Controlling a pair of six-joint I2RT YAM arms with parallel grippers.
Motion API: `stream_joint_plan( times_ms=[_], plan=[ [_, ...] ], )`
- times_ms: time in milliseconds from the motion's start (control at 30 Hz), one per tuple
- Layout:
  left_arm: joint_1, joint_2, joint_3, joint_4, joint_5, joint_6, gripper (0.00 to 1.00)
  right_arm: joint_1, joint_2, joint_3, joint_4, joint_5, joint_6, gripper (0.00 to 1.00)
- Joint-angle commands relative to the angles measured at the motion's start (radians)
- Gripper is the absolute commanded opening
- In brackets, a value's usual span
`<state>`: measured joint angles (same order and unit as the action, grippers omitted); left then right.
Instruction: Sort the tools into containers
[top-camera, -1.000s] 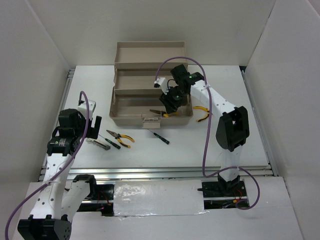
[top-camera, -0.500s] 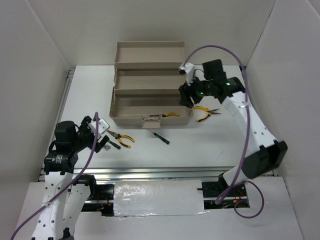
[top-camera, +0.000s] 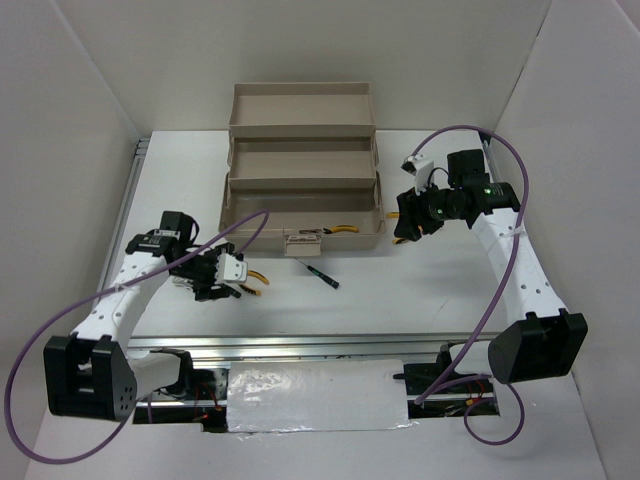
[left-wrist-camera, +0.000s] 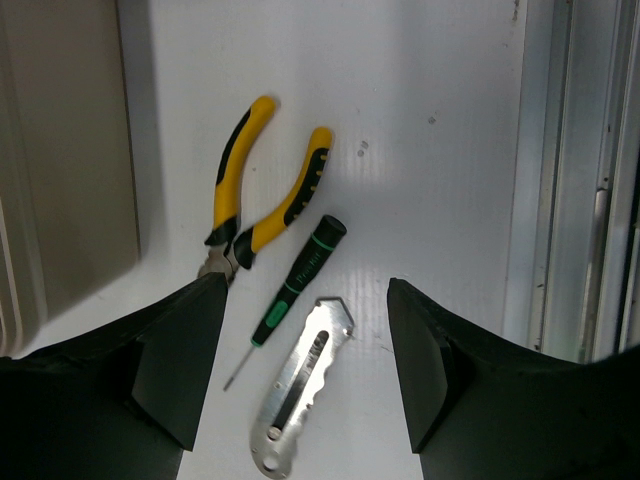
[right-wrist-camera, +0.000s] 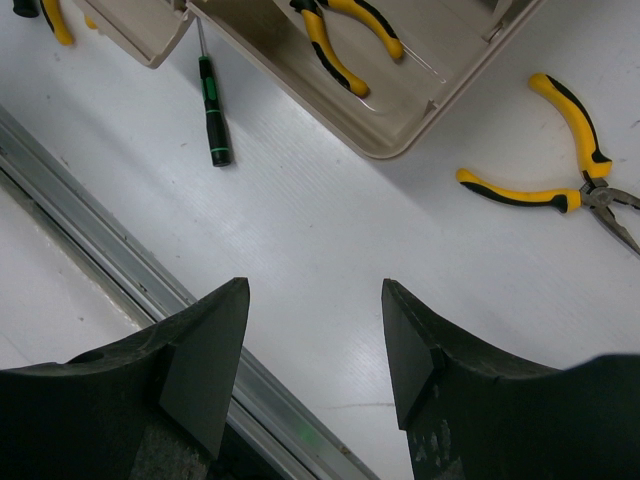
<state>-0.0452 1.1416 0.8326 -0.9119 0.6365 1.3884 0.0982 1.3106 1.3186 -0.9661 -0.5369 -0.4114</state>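
Right now your left end effector (left-wrist-camera: 305, 295) hangs spread wide over the table (top-camera: 450, 290) and holds nothing. In its wrist view a dark screwdriver (left-wrist-camera: 298, 283) with green marks lies slantwise in the gap between the fingers. The grey metal tool (left-wrist-camera: 300, 390) lies just beside it, nearer the wrist. The pliers (left-wrist-camera: 255, 180) lie just beyond the fingertips, handles pointing away, nose close to one finger; you cannot tell whether they touch.

Your right end effector (right-wrist-camera: 312, 300) is only partly open and empty. It hovers over bare table beside the right end of the beige toolbox (top-camera: 260, 240). A second pliers (right-wrist-camera: 565, 160) lies ahead and off to one side, outside the fingers. A second screwdriver (right-wrist-camera: 212, 115) lies by the toolbox's front, well apart. A third pliers (right-wrist-camera: 345, 35) rests in the lowest tier.

A second ago the right arm was over that lowest tier; it has since swung out to the right. The left arm has come in from the table's left edge to above the three tools.
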Motion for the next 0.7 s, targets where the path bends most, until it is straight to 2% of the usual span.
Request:
stream_joint_plan(
  times_ms=[0,100,233,667],
  plan=[
    [-0.059,0.073,0.056,0.043,0.046,0.118,0.77,-0.025,-0.047,-0.004,-0.019,-0.04,0.006,0.63],
    [-0.122,0.133,0.053,0.135,-0.001,0.069,0.7,-0.04,-0.056,-0.018,-0.026,-0.044,0.0,0.63],
    [-0.169,0.214,0.059,0.156,-0.029,0.072,0.59,-0.06,-0.056,-0.025,-0.04,-0.046,-0.024,0.63],
    [-0.278,0.369,0.039,0.232,-0.13,0.06,0.51,-0.091,-0.022,-0.038,-0.045,-0.077,-0.055,0.63]
  ],
)
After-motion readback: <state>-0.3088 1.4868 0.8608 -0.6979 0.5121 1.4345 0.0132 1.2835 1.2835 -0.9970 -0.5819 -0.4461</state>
